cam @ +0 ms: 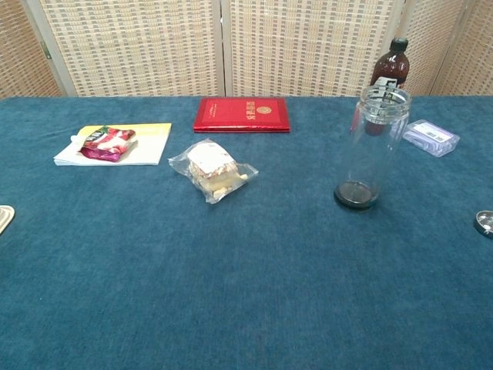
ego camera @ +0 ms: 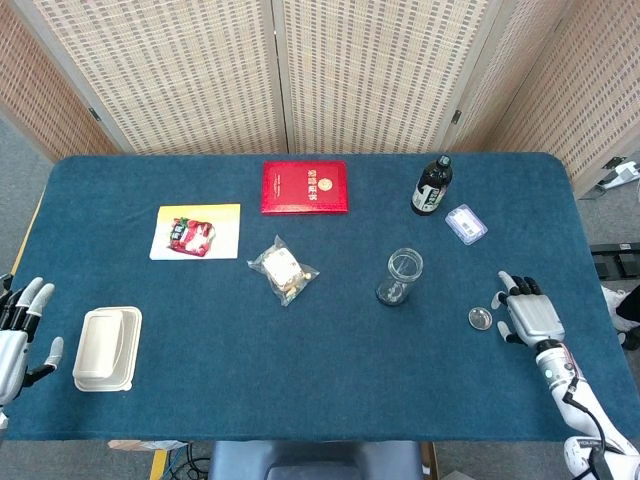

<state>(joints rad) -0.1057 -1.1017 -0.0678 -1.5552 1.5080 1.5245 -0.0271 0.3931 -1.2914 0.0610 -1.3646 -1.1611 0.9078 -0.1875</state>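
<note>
Both hands are open with fingers spread and holding nothing: the right hand [ego camera: 527,312] is resting just beside the small round lid [ego camera: 480,319], which is sitting at its nine o'clock, and the left hand [ego camera: 12,334] is raised near the white lunch box [ego camera: 106,348] at its three o'clock. Beyond the lid, at ten o'clock, the clear glass jar [ego camera: 401,277] is standing upright, with the dark bottle [ego camera: 432,186] and small clear case [ego camera: 466,224] farther back. Nothing is lying between right hand and lid.
</note>
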